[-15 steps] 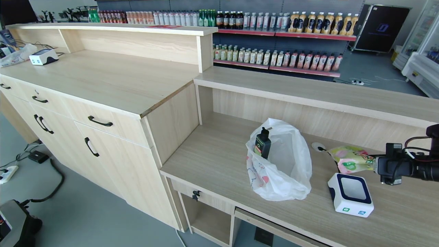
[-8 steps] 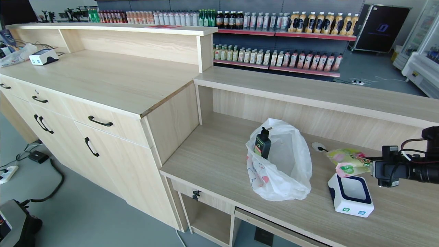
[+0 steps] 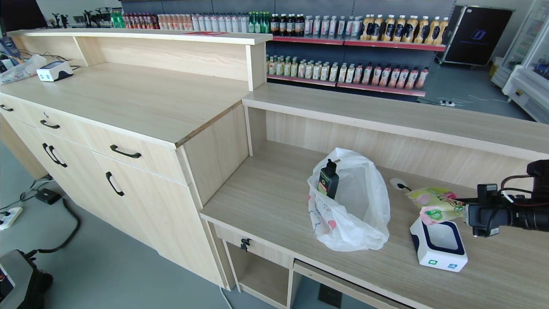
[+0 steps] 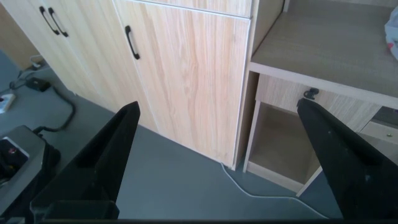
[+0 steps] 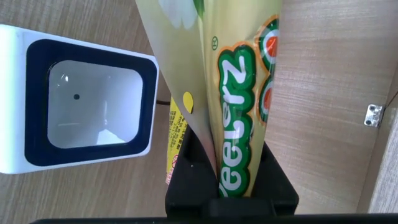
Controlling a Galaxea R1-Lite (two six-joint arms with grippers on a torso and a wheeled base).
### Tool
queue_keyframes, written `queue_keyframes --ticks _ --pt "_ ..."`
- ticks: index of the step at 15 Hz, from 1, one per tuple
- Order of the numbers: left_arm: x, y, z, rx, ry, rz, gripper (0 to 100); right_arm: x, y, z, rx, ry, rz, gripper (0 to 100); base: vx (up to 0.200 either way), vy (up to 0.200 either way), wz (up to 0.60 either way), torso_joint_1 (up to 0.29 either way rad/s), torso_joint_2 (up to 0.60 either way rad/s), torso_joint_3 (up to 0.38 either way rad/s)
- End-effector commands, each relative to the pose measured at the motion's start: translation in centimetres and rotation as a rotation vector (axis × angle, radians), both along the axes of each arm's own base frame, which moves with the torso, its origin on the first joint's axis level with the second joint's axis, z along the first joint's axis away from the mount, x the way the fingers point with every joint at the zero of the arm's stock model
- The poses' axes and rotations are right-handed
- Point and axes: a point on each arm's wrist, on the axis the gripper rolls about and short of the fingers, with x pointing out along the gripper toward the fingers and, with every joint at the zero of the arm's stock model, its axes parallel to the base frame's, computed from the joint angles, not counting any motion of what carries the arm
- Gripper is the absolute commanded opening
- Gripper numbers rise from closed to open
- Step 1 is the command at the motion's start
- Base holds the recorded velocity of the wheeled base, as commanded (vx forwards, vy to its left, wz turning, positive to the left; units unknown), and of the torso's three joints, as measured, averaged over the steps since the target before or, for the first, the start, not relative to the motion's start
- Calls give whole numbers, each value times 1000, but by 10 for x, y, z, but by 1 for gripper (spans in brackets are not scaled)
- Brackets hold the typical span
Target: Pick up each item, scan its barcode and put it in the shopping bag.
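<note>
Left claw (image 4: pixel 217 109) hangs low at the left, over the floor in front of the cabinet doors (image 4: pixel 186 74), fingers apart, holding nothing; shopping bag (image 3: pixel 356 214), white, stands open on the counter (image 3: pixel 266 197), a dark bottle (image 3: pixel 328 180) upright inside at its left side; right of the bag, toward the near edge, the scanner (image 3: pixel 437 242), window facing up; snack packet (image 3: pixel 433 204) held just above the scanner's far edge, pinched at its right end by the right claw (image 3: pixel 465 211), clamped on it.

Judgement: scan step in hand; barcode position cannot be told; bring the packet squarely over the window, barcode side down, film flat; hold steady; turn the wrist slowly if nothing reads; keep clear of the scanner body.
</note>
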Motion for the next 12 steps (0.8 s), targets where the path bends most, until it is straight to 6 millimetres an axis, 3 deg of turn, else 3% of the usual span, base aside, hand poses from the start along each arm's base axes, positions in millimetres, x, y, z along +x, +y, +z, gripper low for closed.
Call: queue_keyframes --ticks 1,4,6,8,10,12 --pt "0 0 0 0 0 0 100 -2 1 0 1 1 2 0 0 0 0 0 0 0" --pt "0 0 0 0 0 1 100 -6 2 -2 -3 10 3 0 0 0 0 0 0 0" --pt "0 0 0 0 0 1 100 -8 3 8 -10 -17 -1 0 0 0 0 0 0 0" --pt "0 0 0 0 0 1 100 -27 11 45 67 -69 -74 0 0 0 0 0 0 0" --pt "0 0 0 0 0 1 100 -61 25 89 321 -84 -301 0 0 0 0 0 0 0" --pt "0 0 0 0 0 1 100 -83 33 112 550 -108 -537 0 0 0 0 0 0 0"
